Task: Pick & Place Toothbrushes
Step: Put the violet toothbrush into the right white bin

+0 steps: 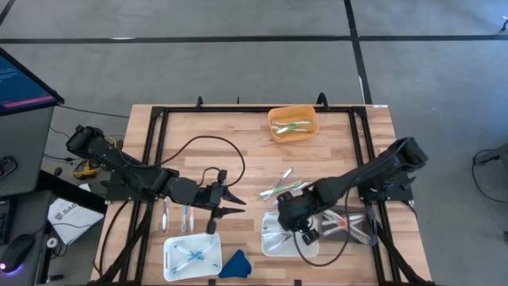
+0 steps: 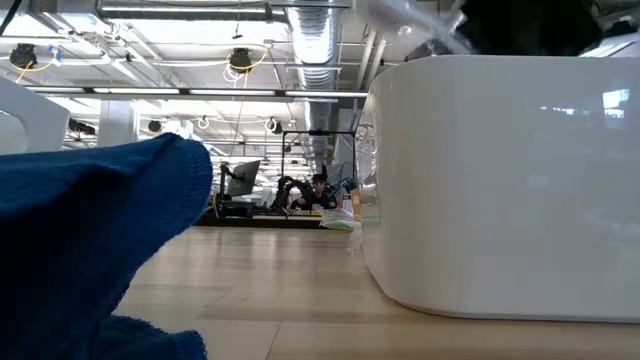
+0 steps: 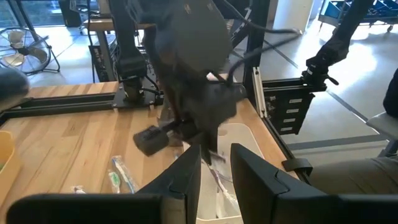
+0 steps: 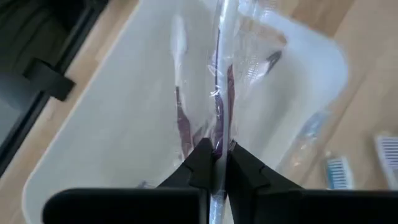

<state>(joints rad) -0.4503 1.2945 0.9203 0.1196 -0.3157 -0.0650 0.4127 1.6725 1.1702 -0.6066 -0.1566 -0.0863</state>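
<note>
Gripping a wrapped toothbrush (image 4: 219,93) over the white tray (image 4: 112,124) below, the right end effector (image 4: 214,163) next needed to release.

A crumpled blue cloth lump (image 1: 236,264) lies at six o'clock on the pale wooden table (image 1: 238,131); a looping black cable (image 1: 208,144) runs near centre.

In the low view the blue cloth (image 2: 90,240) and the white tray (image 2: 500,180) fill the foreground, cut off by the picture's edges and hiding most of the bench (image 2: 280,290) behind them. From above, the right gripper (image 1: 298,218) covers part of that tray, so the toothbrushes in it cannot be counted. In the right wrist view the wrapped toothbrush (image 4: 219,93) between the fingers (image 4: 199,163) is blurred, its head indistinct.
</note>
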